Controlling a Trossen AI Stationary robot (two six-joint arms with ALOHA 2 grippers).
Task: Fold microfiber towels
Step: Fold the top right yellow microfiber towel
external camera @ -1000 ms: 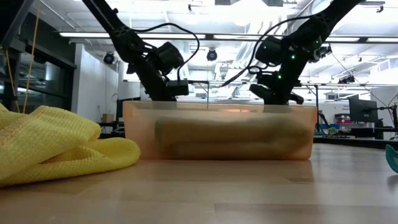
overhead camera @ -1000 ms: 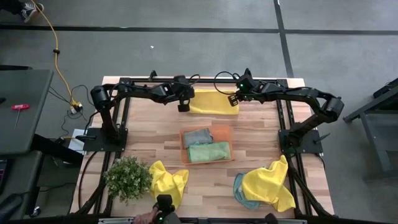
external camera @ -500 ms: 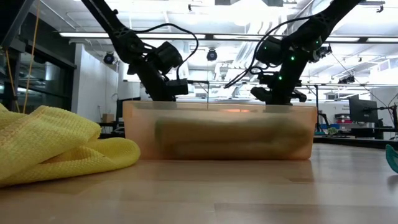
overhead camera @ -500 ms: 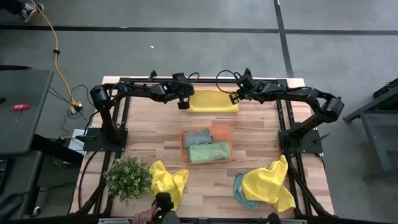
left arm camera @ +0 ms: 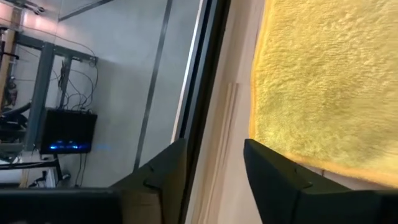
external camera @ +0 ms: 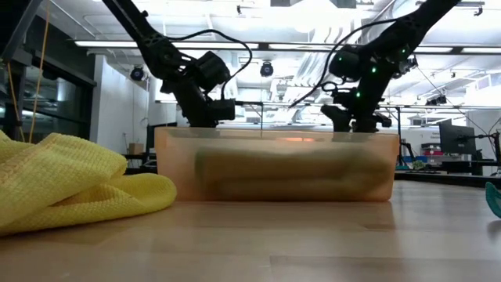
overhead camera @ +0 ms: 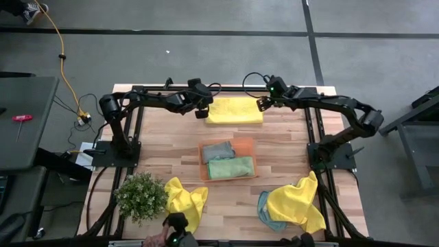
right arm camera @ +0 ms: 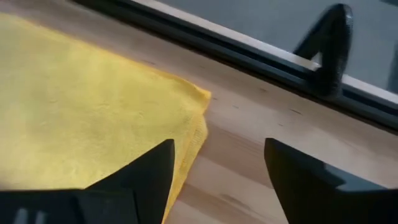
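Two tools hang at the far edge of the table (overhead camera: 171, 154), one at each end of a folded yellow towel (overhead camera: 235, 110). The left tool (overhead camera: 200, 112) sits just off the towel's left end with its fingers apart and nothing between them; in its wrist view the towel's edge lies beside the gap, not in it. The right tool (overhead camera: 263, 104) hovers at the right end, fingers spread wide and empty, the towel's doubled corner just short of them.

The towel lies flat and looks folded in half. Grey and green towels rest in the orange tray (overhead camera: 248, 143) mid-table; loose yellow ones (overhead camera: 185, 199) wait near the front edge.

The risk, as I judge it: a finger could catch the fuzzy pile on the way out and drag the top layer, undoing the fold. The towel also sits close to the table's far rail, so a nudge might push it over the edge.
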